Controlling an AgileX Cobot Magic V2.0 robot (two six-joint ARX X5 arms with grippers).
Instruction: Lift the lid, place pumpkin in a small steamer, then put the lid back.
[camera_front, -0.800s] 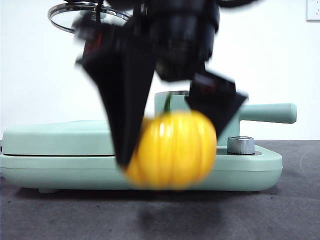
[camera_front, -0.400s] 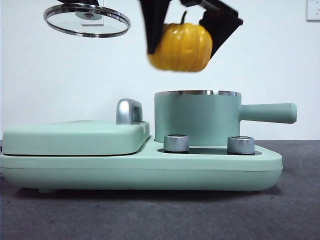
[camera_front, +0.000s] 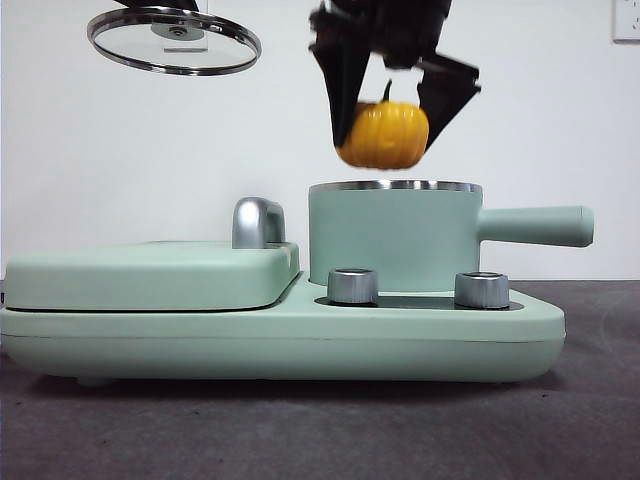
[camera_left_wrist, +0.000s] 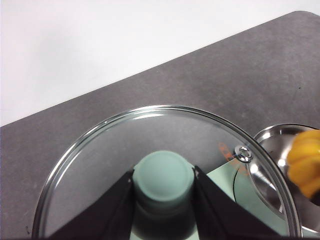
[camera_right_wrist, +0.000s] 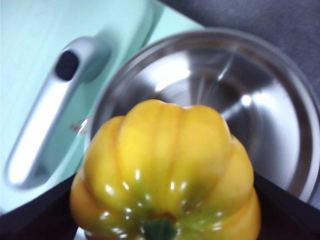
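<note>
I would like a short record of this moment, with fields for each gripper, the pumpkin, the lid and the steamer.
left gripper: shut on the knob of the lid, held high beside the pot, above the griddle cover
right gripper: shut on the pumpkin
pumpkin: in the air just above the small steamer, not inside yet
small steamer: open, shiny steel inside, nothing seen in it
lid: off the pot, tilted
</note>
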